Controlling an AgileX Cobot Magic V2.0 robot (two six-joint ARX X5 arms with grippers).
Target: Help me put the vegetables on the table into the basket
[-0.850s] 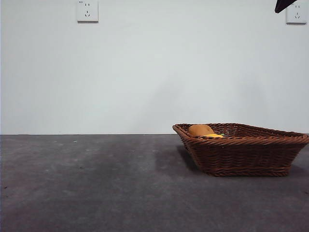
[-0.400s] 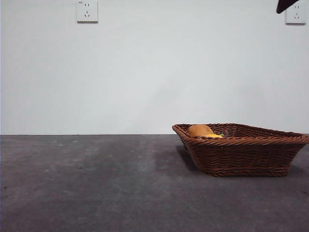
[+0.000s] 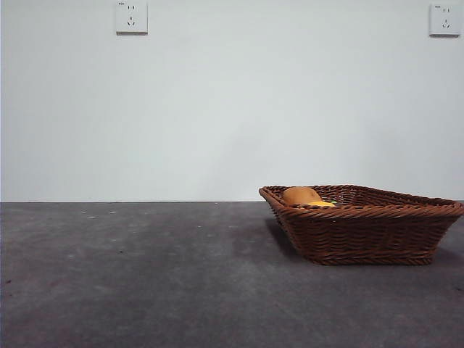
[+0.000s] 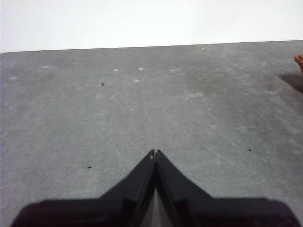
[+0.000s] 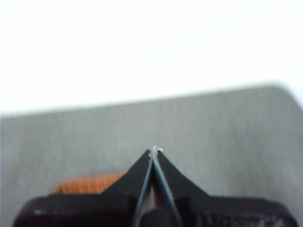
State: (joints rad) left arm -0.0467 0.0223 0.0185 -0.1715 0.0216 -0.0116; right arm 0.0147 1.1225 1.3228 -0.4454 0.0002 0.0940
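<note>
Left gripper (image 4: pixel 155 152): jaws pressed tip to tip, nothing between them, hanging over bare table (image 4: pixel 142 109), not touching it. Right gripper (image 5: pixel 155 150): jaws also closed to a point, empty, over the table w/ a strip of the basket (image 5: pixel 90 183) showing just behind its body; that view is blurred. Neither arm shows in the front view. Basket (image 3: pixel 362 232) sits on the table's right side in the front view, its right end running past the picture edge, rim flared outward. Inside, near its left end, the brown potato (image 3: pixel 301 194) pokes above the rim, w/ the yellow-orange lumpy vegetable (image 3: pixel 320 204) touching it just to the right, barely clearing the rim. Eggplant can't be made out; basket wall hides the bottom. Room: whole left and middle of the table is open surface, only small specks and pale scuffs on it; table's far edge meets a plain white wall. In the left wrist view only a corner of the basket shows at the frame edge. Two white wall sockets (image 3: pixel 131 16) up high, one toward each top corner; a tiny mark sits on each but too small to read.
</note>
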